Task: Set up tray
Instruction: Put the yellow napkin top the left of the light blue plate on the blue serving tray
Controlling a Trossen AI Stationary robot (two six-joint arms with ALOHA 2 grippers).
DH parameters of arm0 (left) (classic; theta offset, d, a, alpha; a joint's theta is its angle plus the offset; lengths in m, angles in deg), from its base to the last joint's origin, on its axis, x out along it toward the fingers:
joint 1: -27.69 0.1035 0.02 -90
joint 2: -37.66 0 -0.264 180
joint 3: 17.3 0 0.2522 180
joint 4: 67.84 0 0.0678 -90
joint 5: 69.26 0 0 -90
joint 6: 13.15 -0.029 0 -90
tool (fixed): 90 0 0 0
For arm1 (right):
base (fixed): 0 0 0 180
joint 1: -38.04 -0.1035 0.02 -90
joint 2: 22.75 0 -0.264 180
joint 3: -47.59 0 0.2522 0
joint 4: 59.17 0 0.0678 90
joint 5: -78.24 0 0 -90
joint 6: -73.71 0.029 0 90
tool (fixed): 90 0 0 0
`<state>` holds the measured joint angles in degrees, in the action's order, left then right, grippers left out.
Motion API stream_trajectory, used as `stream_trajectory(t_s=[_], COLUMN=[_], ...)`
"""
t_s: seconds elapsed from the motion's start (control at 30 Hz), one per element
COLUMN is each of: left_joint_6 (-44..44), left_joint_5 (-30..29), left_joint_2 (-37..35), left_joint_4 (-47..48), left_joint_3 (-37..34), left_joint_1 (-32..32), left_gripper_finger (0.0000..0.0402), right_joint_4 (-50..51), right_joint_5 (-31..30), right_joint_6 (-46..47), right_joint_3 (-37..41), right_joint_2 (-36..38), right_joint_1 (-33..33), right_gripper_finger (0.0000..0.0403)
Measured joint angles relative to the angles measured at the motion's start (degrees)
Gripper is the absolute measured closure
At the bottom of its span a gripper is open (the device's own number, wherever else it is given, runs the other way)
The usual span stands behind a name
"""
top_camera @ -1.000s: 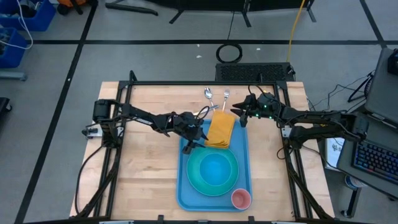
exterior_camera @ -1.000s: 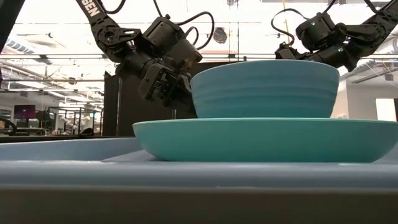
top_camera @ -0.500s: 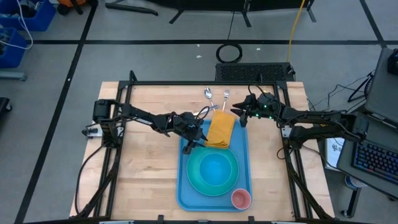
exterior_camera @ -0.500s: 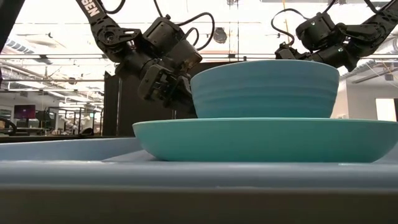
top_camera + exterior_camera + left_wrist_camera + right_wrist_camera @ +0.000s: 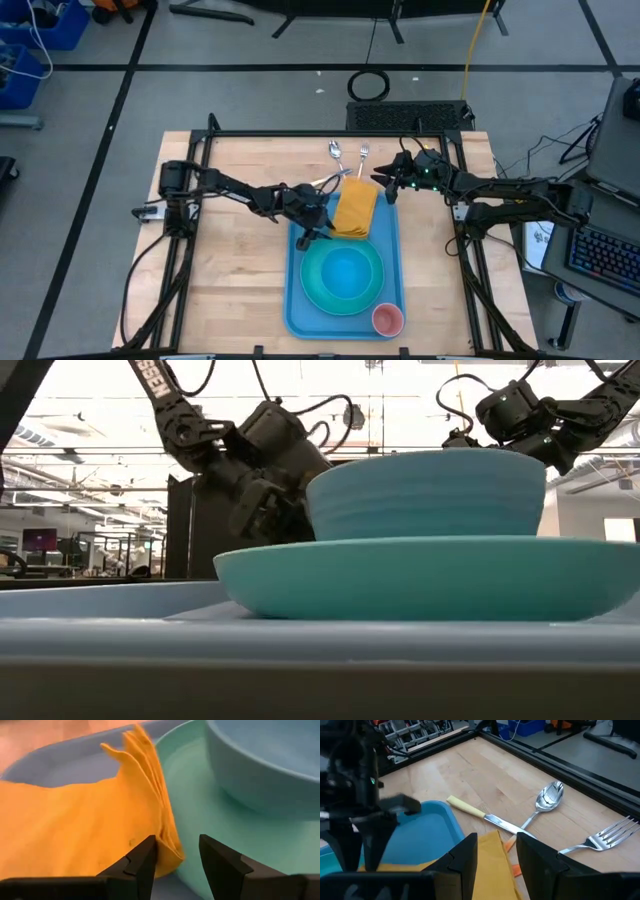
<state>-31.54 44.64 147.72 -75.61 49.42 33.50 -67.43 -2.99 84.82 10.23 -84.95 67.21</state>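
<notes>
I see my left gripper (image 5: 176, 851) spread around the napkin's (image 5: 75, 827) corner beside the plate (image 5: 210, 820) on the tray (image 5: 296, 305), right gripper (image 5: 496, 847) spread over the napkin's far end.

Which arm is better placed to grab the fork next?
Right. The right gripper hovers by the tray's far corner, close to the fork, jaws open. The left gripper is busy at the napkin.
</notes>
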Motion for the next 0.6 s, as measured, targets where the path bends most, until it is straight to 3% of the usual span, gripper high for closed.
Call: stream_trajectory(t_s=[0.37, 0.6], left_joint_6=[-1.12, -2.37], left_joint_5=[-1.69, -3.09], left_joint_2=[-1.49, -1.49], left_joint_4=[0.76, 0.18], left_joint_3=[0.08, 0.08], left_joint_1=[0.08, 0.1], left_gripper_finger=[0.0253, 0.0335], right_joint_4=[0.07, 0.42], right_joint_5=[0.15, 0.2], right_joint_6=[-0.11, -0.22], right_joint_3=[0.02, 0.02], right_joint_2=[-0.02, -0.02], right_joint_1=[-0.02, -0.02], right_gripper_finger=[0.0277, 0.0277])
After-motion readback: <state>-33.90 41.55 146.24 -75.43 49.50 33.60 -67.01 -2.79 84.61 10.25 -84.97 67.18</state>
